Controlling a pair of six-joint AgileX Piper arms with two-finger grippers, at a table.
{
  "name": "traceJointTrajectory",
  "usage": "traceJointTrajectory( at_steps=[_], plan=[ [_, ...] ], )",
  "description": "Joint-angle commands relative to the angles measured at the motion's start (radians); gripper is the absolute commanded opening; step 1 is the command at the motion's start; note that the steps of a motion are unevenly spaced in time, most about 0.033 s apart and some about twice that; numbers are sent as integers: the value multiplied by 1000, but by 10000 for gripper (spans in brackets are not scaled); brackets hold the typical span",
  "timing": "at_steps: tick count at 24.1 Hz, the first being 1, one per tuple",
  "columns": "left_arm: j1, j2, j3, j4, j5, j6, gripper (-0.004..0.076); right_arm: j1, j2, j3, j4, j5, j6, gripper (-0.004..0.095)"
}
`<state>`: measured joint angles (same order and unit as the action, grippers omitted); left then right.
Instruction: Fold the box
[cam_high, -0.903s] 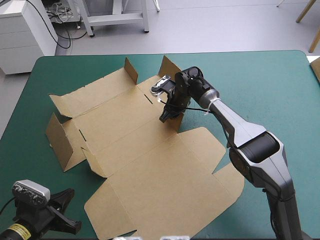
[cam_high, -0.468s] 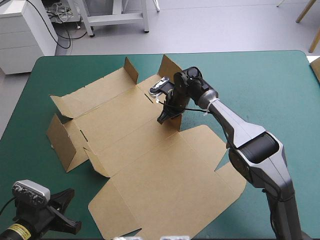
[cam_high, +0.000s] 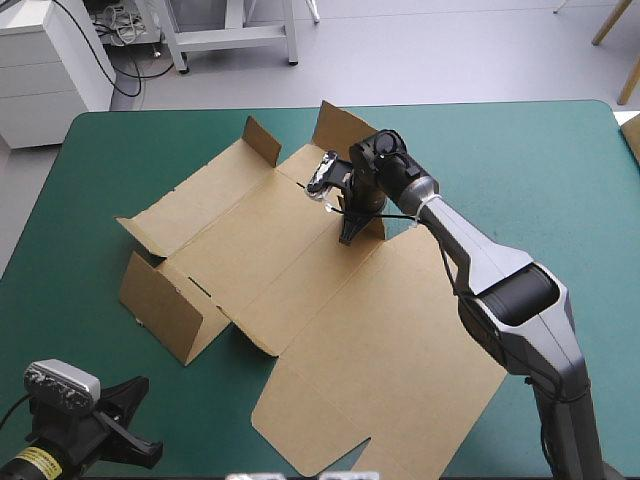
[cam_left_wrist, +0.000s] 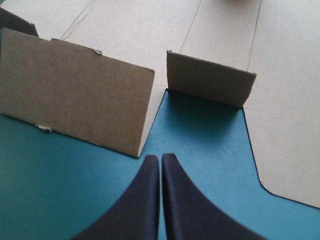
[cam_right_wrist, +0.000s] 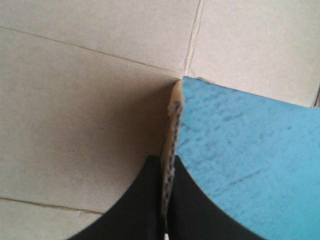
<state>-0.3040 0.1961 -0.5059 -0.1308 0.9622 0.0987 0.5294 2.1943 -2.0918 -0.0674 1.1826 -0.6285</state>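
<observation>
My R gripper (cam_high: 349, 232) pinches the box (cam_high: 300, 300), mid-table toward the far side; sheet has slid right since earlier. L gripper (cam_left_wrist: 161, 160) pressed together, near-left, over the teal-green cover (cam_high: 80, 250).

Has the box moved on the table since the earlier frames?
Yes. The box, pinched by the right gripper, has slid and swung: its near end now lies nearer the right edge of the table, farther from the left edge.

Silver-grey shells and black joints on the right arm (cam_high: 480, 250) (black fin-shaped fingers (cam_right_wrist: 135, 210))
</observation>
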Motion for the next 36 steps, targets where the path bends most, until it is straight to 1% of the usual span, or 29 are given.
traceJointTrajectory(
  at_steps=[1,5,12,16,18,21,24,27,32,36],
  plan=[
    [-5,12,-23,-12,-65,-8,-8,-3,-65,-47,91,-13,-158,-22],
    [-5,12,-23,-12,-65,-8,-8,7,-65,-73,216,-13,-249,-22],
    [-5,12,-23,-12,-65,-8,-8,69,-65,-99,233,-13,-323,-22],
    [-5,12,-23,-12,-65,-8,-8,103,-65,-100,196,-13,-351,-22],
    [-5,12,-23,-12,-65,-8,-8,120,-65,-100,154,-11,-341,-22],
    [-5,12,-23,-12,-65,-8,-8,128,-71,-86,148,-11,-316,-22],
    [-5,12,-23,-12,-65,-8,-8,128,-102,-31,47,-11,-285,-22],
    [-5,12,-23,-12,-65,-8,-8,126,-171,80,40,-11,-287,-22],
    [-5,12,-23,-12,-65,-8,-8,126,-253,229,27,-11,-353,-22],
    [-5,12,-23,-12,-65,-8,-8,126,-256,238,20,-13,-452,-22]
  ],
)
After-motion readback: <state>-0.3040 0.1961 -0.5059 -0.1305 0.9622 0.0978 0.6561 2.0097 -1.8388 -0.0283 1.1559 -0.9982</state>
